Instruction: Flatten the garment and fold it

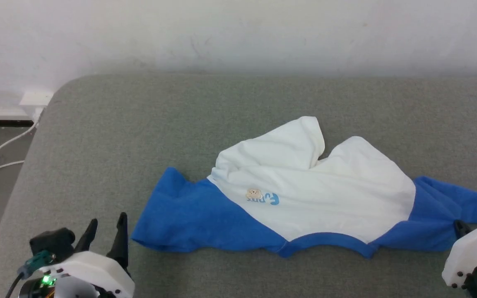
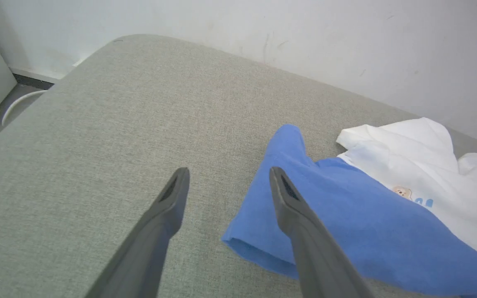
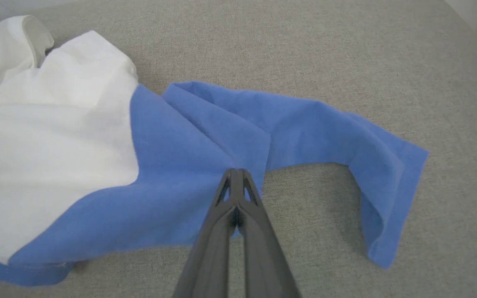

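Our left gripper (image 2: 229,170) sat nearest, its two fingers spread wide and holding nothing, poised over the cushion (image 2: 97,124) just beside the blue sleeve end (image 2: 259,231) on that side. From the wrist, one finger overlapped the sleeve's edge, though we could not tell whether it touched. Our right gripper (image 3: 235,171) was clamped tight. Creases in the blue cloth ran together at its tips, so we judged it to be pinching the shirt (image 1: 313,186) close to the other sleeve (image 3: 346,132). The shirt lay across the middle of the cushion, sleeves out to either side, its white body bunched and its far edge humped into two peaks. We saw the main risk there: with only one side gripped, a pull from the right would likely drag the whole shirt sideways rather than stretch it, and the humps would be pressed into any fold. The right sleeve was doubled over on itself, so folding from this state would trap that crease too. Closing the left fingers where they hovered might catch only the top layer, or miss the sleeve altogether. The left arm sat low at the near left, fingers angled forward toward the wall (image 1: 238,33). The right showed at the near right edge, fingers low and pointing in along the cloth.
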